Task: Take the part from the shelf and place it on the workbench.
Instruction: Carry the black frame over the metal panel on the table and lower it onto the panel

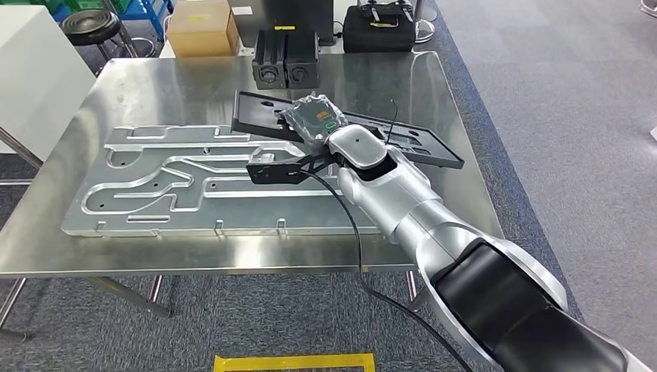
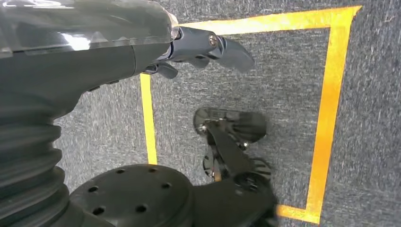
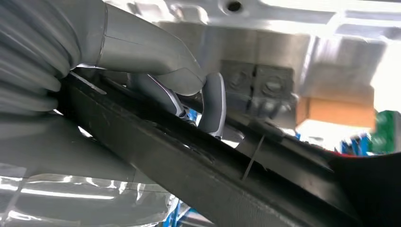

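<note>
The part [image 1: 418,147] is a long flat black plastic panel, lying at a slant low over the steel workbench [image 1: 155,85] and overlapping the far right corner of a grooved aluminium plate [image 1: 155,186]. My right hand [image 1: 316,122], wrapped in clear plastic film, grips the part near its middle. In the right wrist view the thumb [image 3: 156,56] presses on one side of the part's edge [image 3: 189,165] and the fingers [image 3: 213,104] on the other. Whether the part touches the bench I cannot tell. My left hand [image 2: 203,49] hangs over the carpet, fingers loosely apart, holding nothing.
Two black boxes [image 1: 285,59] stand at the bench's far edge. Behind them are a cardboard box [image 1: 203,27] and a black case [image 1: 380,31]. A stool [image 1: 91,27] and a white cabinet [image 1: 31,77] stand at the left. Yellow tape [image 1: 294,362] marks the floor.
</note>
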